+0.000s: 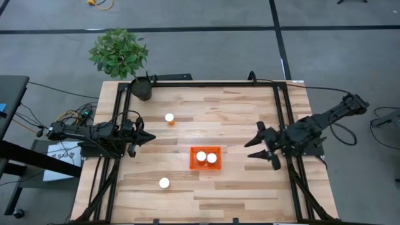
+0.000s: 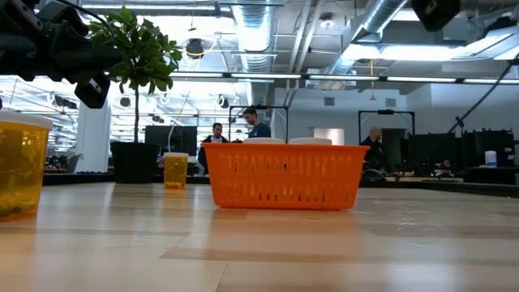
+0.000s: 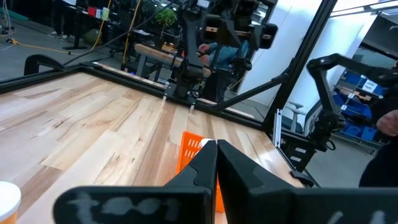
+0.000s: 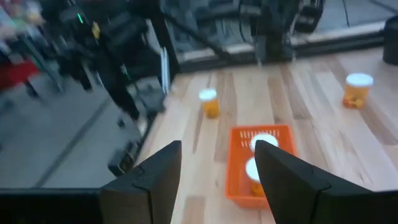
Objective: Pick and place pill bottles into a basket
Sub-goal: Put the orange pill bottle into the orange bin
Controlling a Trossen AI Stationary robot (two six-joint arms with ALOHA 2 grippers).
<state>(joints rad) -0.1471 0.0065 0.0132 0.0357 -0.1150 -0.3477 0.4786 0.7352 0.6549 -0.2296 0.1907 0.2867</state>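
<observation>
The orange basket [image 1: 205, 158] stands mid-table and holds two pill bottles, whose white caps [image 1: 201, 157] [image 1: 212, 158] show; it also shows in the low view [image 2: 284, 174] and the right wrist view [image 4: 237, 163]. A third bottle [image 1: 169, 118] stands upright toward the far side. A fourth [image 1: 164, 183] stands upright near the front edge, to the left of the basket. My left gripper [image 1: 150, 137] is shut and empty, above the table's left part, pointing at the basket [image 3: 191, 149]. My right gripper [image 1: 256, 142] is open and empty, right of the basket, pointing at it.
A dark round pot [image 1: 142, 88] with a leafy plant [image 1: 119, 52] stands at the table's far left corner. Black frame rails [image 1: 281, 112] run along the left, far and right edges. Bare wood lies between the basket and both grippers. People stand in the room beyond [image 2: 258, 123].
</observation>
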